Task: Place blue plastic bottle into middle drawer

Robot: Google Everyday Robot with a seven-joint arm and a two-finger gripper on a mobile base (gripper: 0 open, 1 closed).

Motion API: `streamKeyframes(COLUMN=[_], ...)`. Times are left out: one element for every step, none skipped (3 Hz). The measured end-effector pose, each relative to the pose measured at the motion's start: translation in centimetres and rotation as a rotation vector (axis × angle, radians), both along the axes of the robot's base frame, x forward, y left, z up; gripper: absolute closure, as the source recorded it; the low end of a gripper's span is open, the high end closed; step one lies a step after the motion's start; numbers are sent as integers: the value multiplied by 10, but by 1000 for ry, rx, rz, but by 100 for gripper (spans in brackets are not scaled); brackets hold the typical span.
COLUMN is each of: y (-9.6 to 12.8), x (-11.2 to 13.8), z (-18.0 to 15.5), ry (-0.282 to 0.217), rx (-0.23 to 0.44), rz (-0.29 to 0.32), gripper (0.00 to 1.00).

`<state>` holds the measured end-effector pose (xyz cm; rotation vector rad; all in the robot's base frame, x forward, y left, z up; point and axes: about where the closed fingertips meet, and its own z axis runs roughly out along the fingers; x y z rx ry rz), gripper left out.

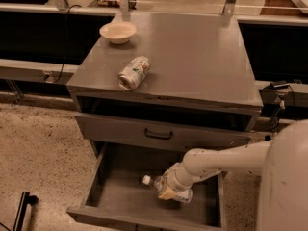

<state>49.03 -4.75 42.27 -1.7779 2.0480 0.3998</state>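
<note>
The blue plastic bottle [163,186], clear with a white cap, lies nearly flat and low inside the open middle drawer [115,191], cap pointing left. My gripper [168,191] reaches in from the right on a white arm and is opening around the bottle's body, close to the grey drawer floor at its middle right. The gripper hides the bottle's middle part.
A silver-green drink can [134,73] lies on its side on the cabinet top [192,57], with a white bowl [118,32] behind it. A shut drawer front with a black handle [159,134] sits above the open drawer. My white arm body fills the lower right.
</note>
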Motion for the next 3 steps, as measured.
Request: streamKeyframes(y=[-5,-4,-3], x=[15,14,13], z=[-38,-40,-42], ry=[43,45,48], rx=[-8,-5,-5], rz=[-35,-36,-34], gripper=[58,34,11])
